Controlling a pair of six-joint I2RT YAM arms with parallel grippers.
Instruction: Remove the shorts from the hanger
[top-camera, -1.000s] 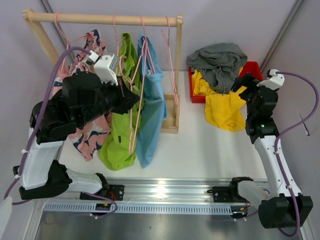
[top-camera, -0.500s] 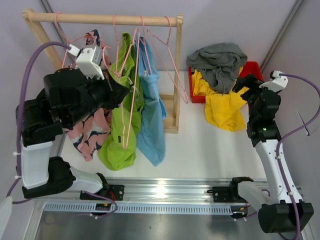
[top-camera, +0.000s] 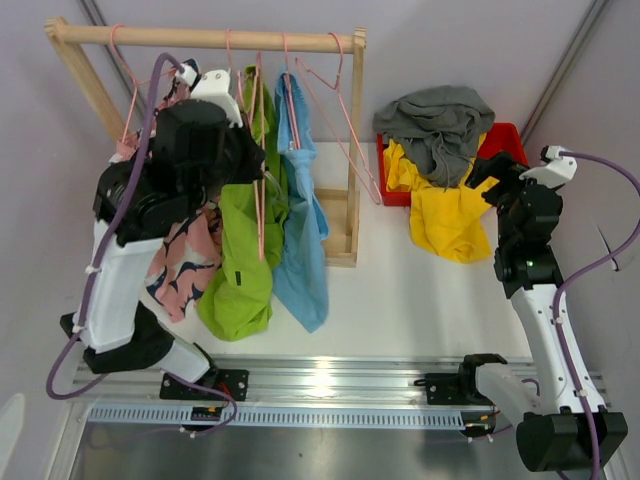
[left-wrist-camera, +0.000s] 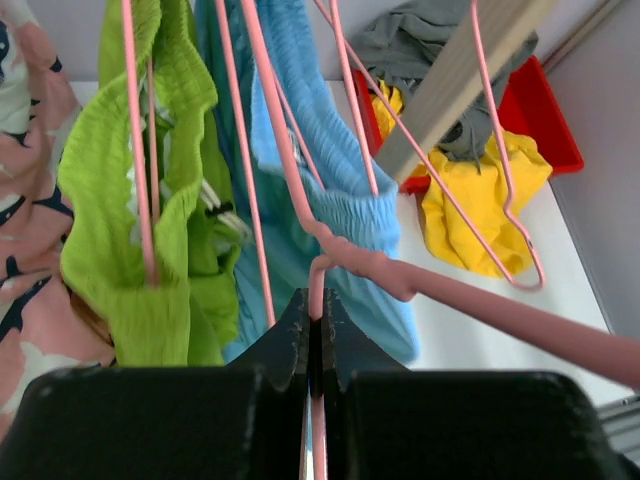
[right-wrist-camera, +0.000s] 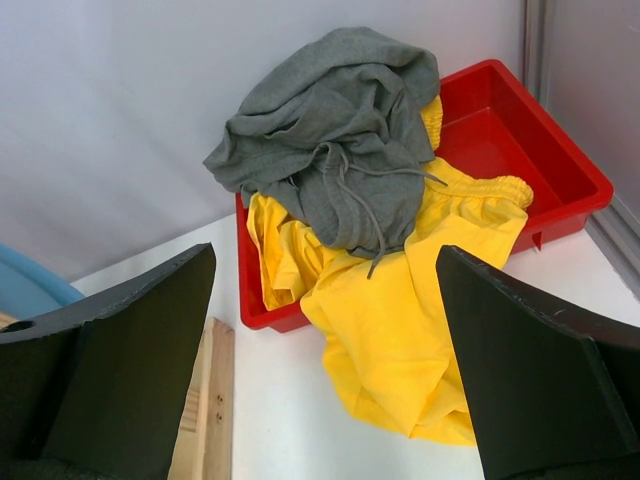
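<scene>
Showing the left gripper (left-wrist-camera: 316, 308) pinched shut on the thin wire of a pink hanger (left-wrist-camera: 380, 272), whose twisted neck rises just beyond the fingertips. In this gripper's wrist view, lime green shorts (left-wrist-camera: 110, 190) hang on pink wires immediately to its left. Light blue shorts (left-wrist-camera: 330, 170) hang directly ahead of it, and pink patterned shorts (left-wrist-camera: 30, 230) hang farther left at the frame edge. All three pairs are suspended from the wooden rack (top-camera: 200, 38). The right gripper (right-wrist-camera: 325, 250) stands with its jaws spread wide, holding nothing, well apart from the rack. Ahead of it and lower down, grey shorts (right-wrist-camera: 340, 130) lie heaped over yellow shorts (right-wrist-camera: 400, 340). Both rest partly in a red bin (right-wrist-camera: 520, 130), the yellow pair spilling over the rim nearest the gripper onto the white table (right-wrist-camera: 270, 420).
</scene>
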